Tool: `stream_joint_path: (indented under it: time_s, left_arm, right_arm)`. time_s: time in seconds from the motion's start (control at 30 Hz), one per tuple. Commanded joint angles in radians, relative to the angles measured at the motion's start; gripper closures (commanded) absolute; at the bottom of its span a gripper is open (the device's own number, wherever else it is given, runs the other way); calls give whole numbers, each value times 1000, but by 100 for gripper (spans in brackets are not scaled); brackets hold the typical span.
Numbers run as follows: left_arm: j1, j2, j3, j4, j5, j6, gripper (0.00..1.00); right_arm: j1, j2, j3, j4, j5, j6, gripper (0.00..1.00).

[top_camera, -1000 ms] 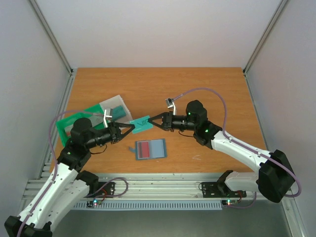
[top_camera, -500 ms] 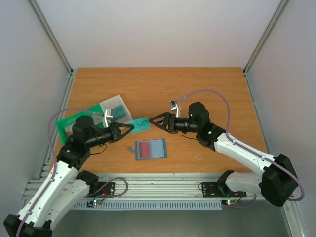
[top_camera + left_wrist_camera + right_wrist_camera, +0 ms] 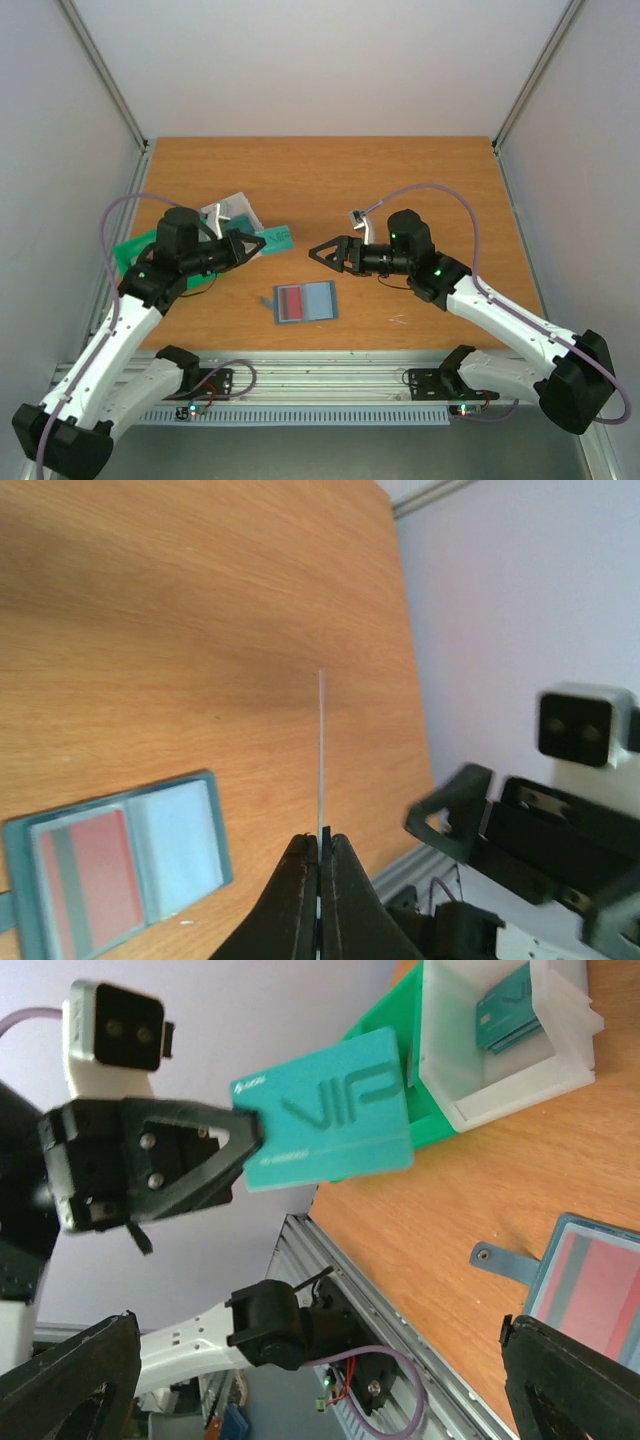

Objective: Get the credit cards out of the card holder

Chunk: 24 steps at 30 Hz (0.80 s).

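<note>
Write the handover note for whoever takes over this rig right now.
Left gripper: shut on the teal card, held in the air near the clear tray.
Right gripper: open, empty, hovering over the table.
Card holder: lies open on the table, with the reddish-pink card in its left pocket.
Done: the teal card is out; a second teal card lies in the clear tray.
Left: set down the held card, then pull out the reddish-pink card.

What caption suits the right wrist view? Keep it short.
Left gripper holds the teal VIP card near the white tray.
</note>
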Motion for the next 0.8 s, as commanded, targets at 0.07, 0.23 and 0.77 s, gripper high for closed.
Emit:
stream_joint_path:
  time_s: [0.07, 0.23, 0.77]
  left_arm:
    - [114, 96, 51, -83, 18, 49, 100]
    - [196, 159, 86, -163, -43, 109, 99]
    - [347, 531, 312, -214, -105, 221, 100]
  right_arm:
    - [-3, -38, 34, -87, 25, -78, 1]
    - [-3, -55, 34, -121, 32, -91, 2]
    - [-4, -67, 38, -133, 34, -94, 2]
